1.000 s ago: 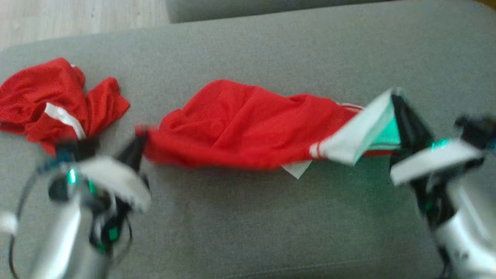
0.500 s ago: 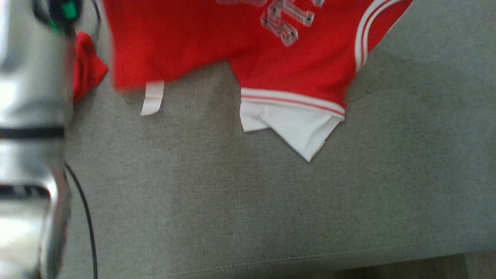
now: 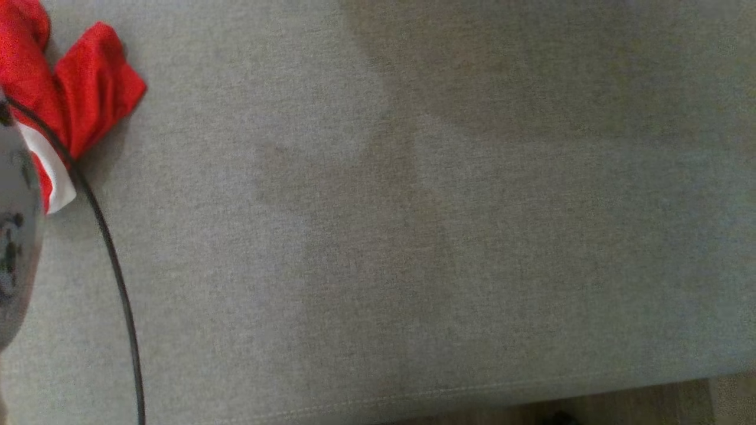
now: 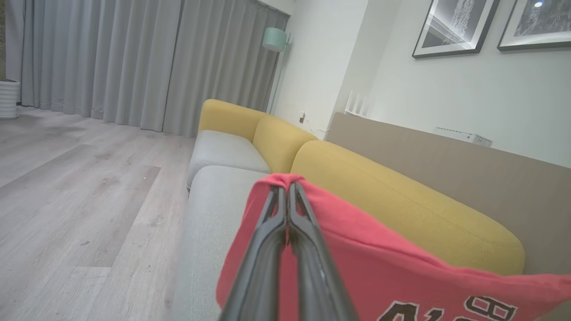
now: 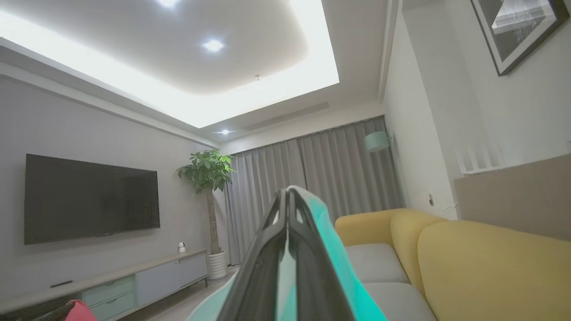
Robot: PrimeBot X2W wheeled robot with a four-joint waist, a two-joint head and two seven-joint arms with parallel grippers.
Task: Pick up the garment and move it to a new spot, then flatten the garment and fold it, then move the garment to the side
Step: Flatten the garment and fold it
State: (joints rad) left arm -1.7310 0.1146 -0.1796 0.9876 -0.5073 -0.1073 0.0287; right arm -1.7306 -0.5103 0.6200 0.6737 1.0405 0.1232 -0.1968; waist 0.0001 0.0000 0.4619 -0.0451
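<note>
"Two claws, both holding something?"

"Both. The left claw (image 4: 289, 189) is pinched fully closed on a fold at the top edge of the red garment (image 4: 392, 272). The cloth hangs away below and to the right of its tips, with dark lettering showing low down. The right claw (image 5: 289, 192) is clamped just as tight on teal cloth (image 5: 339, 254) (the same garment's other end, I'd judge, though the views don't join them up)."

"So how far along is the task?"

"Picked up, I'd say. It's raised off the grey seat cushion (image 3: 413, 236), with the yellow backrest (image 4: 401, 200) behind it. Setting it down in a new spot, flattening, folding and moving it aside are all left."

"And the red thing at the cushion's far left?"

"Another red cloth (image 3: 88, 82) with a white band, lying crumpled on the cushion beside a pale forearm (image 3: 12, 236) and a black cable (image 3: 115, 265)."
</note>
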